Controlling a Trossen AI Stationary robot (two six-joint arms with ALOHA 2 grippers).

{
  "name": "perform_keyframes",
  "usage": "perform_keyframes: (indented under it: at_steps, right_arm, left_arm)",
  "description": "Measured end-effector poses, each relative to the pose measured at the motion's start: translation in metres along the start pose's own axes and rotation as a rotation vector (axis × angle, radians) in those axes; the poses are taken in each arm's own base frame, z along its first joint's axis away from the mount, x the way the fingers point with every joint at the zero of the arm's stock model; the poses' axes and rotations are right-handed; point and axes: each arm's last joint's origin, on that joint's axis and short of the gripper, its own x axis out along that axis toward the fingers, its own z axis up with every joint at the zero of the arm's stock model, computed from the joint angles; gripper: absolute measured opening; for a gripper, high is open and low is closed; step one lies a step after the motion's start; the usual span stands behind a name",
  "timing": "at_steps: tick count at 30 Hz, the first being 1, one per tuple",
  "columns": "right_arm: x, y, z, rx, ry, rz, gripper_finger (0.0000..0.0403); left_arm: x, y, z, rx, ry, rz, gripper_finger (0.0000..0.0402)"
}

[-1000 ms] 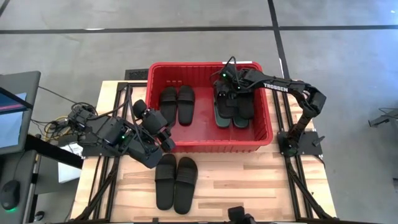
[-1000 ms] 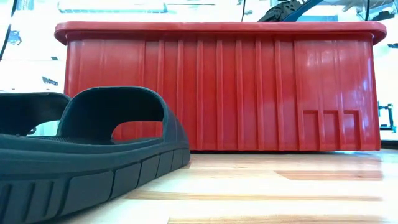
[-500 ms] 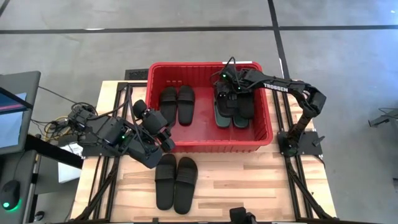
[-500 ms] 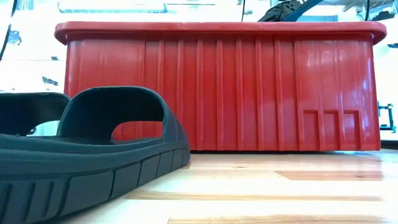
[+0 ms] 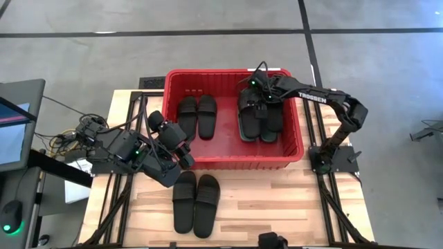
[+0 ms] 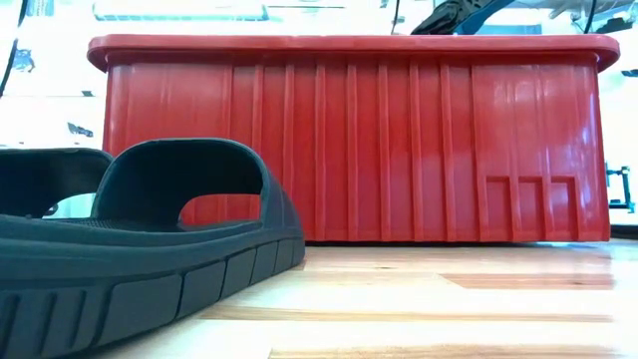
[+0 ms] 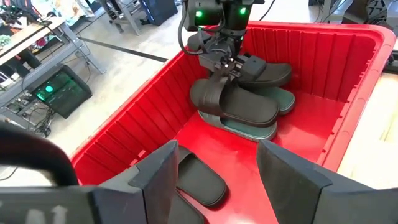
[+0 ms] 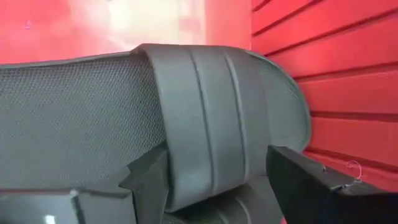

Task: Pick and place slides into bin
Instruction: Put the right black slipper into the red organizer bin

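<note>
A black slide (image 7: 239, 106) lay on top of the stack of black and teal slides (image 5: 259, 119) in the right half of the red bin (image 5: 228, 160), close to the bin's right wall. The right gripper (image 5: 258, 97) hung low inside the bin over that stack; in the right wrist view its two fingers (image 8: 311, 183) stood on either side of the slide's ribbed strap (image 8: 217, 149), spread wider than the strap. In the bin's left half a pair of black slides (image 5: 196, 115) lay side by side, with bare red floor between it and the stack. Two more black slides (image 5: 195, 200) lay together on the wooden table (image 5: 277, 200), just in front of the bin's near rim; the tabletop to their right was bare wood. The left gripper (image 5: 181, 153) waited at the bin's front left corner, above the rim, its fingers (image 7: 155, 180) held apart and holding nothing.
</note>
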Motion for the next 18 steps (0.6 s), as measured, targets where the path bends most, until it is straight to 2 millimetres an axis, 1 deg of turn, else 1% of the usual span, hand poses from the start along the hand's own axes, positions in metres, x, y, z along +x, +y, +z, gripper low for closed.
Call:
perform_keyframes:
  at_steps: [5, 12, 18]
  right_arm:
    - [-0.001, 0.004, 0.000, -0.004, 0.015, 0.018, 0.0244]
    - [-0.002, 0.012, 0.006, -0.030, 0.008, 0.030, 0.0244]
    - [-0.002, 0.012, 0.009, -0.025, -0.003, 0.009, 0.0244]
  left_arm:
    - [0.000, 0.000, 0.000, 0.000, 0.000, 0.000, 0.0206]
    - [-0.001, 0.000, 0.000, 0.001, -0.001, -0.002, 0.0206]
    - [-0.001, -0.001, -0.001, 0.001, 0.007, -0.012, 0.0206]
